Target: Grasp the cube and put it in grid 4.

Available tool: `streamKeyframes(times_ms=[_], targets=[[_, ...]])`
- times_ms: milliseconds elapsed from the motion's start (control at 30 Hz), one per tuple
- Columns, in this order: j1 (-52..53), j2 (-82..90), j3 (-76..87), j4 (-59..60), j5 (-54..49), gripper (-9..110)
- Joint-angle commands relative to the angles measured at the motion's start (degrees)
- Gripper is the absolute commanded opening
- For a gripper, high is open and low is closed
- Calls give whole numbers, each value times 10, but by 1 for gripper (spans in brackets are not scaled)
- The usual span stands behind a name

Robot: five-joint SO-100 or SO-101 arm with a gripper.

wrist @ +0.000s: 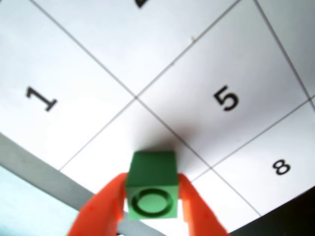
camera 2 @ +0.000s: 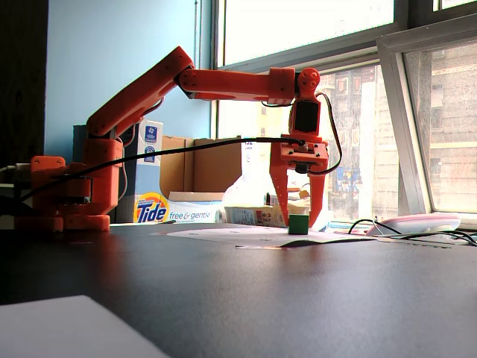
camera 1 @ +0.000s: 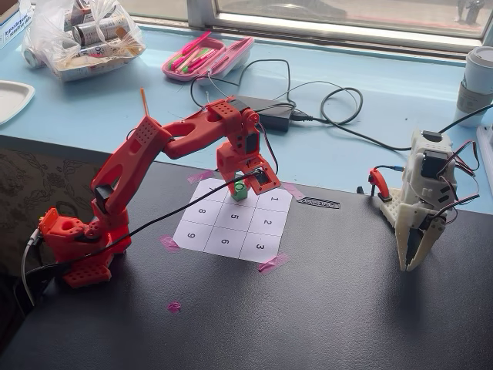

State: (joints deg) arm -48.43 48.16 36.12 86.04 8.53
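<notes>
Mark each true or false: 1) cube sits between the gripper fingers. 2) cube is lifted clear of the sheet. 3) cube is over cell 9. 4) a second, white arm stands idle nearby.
1) True: the green cube is flanked by both fingers of the gripper.
2) False: in a fixed view the cube rests on the numbered sheet.
3) False: it sits in the cell bordering 1 and 5.
4) True: the white arm stands apart on the right.

Dark table (camera 1: 331,308): numbered grid sheet (camera 1: 231,223) taped flat, red arm base (camera 1: 77,254), white gripper unit (camera 1: 420,208), pink tape scrap (camera 1: 175,306)
</notes>
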Motion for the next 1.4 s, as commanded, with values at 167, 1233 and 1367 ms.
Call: streamKeyframes(times_ms=[167, 1233, 1367], targets=[[-8, 7, -28, 25, -11, 42], [423, 811, 520, -130, -141, 0], [459, 911, 695, -231, -166, 0]])
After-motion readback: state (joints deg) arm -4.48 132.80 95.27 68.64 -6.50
